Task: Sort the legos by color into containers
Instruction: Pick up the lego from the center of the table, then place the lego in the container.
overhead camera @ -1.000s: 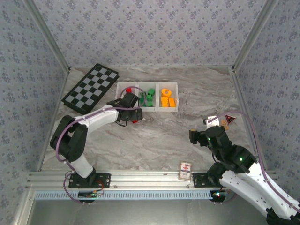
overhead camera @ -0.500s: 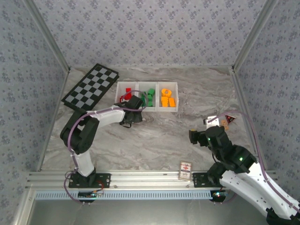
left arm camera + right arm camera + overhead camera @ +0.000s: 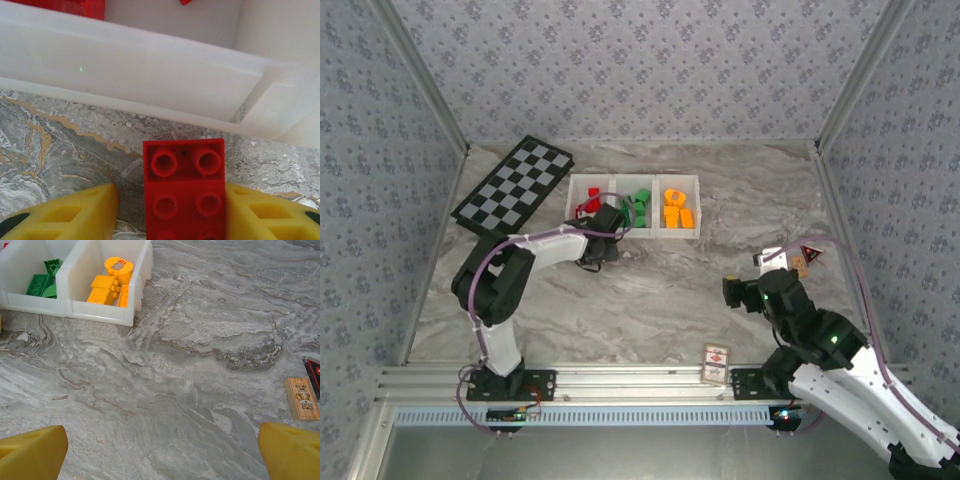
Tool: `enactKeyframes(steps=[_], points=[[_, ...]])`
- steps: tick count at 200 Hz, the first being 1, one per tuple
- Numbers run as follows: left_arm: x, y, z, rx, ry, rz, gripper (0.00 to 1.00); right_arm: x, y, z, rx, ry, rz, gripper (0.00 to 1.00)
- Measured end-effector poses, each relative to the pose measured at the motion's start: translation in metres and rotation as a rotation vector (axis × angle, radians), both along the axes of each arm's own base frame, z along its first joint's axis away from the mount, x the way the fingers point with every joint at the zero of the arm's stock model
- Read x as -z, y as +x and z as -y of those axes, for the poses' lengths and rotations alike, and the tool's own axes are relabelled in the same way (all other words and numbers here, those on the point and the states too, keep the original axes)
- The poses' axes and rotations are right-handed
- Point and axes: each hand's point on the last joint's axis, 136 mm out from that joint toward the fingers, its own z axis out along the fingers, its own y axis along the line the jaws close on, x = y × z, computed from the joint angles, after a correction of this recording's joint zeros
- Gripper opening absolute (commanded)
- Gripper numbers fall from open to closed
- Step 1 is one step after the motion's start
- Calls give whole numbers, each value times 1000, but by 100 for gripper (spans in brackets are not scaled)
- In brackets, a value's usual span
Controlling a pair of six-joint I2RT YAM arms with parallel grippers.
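A red lego (image 3: 183, 187) lies on the desk (image 3: 60, 130) just before the near wall of the containers (image 3: 150, 75), long axis pointing at that wall. The left gripper (image 3: 171, 206) straddles its narrow width, half spread: one finger (image 3: 260, 215) seems to touch it, the other stands just clear, so nothing is pinched yet. The right gripper (image 3: 160, 447), spread wide and empty, hangs well away from the containers; the left arm is nearer.

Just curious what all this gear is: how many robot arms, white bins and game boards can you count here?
Arms: 2 (left arm, right arm)
Bins: 3
Checkerboard: 1
Total: 6
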Motion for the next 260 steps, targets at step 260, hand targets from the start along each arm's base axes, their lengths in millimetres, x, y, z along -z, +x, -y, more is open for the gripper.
enactKeyframes(steps=[260], points=[[-115,126,-32,46,-72,210,35,-1,0,0,2,-8,11,100]])
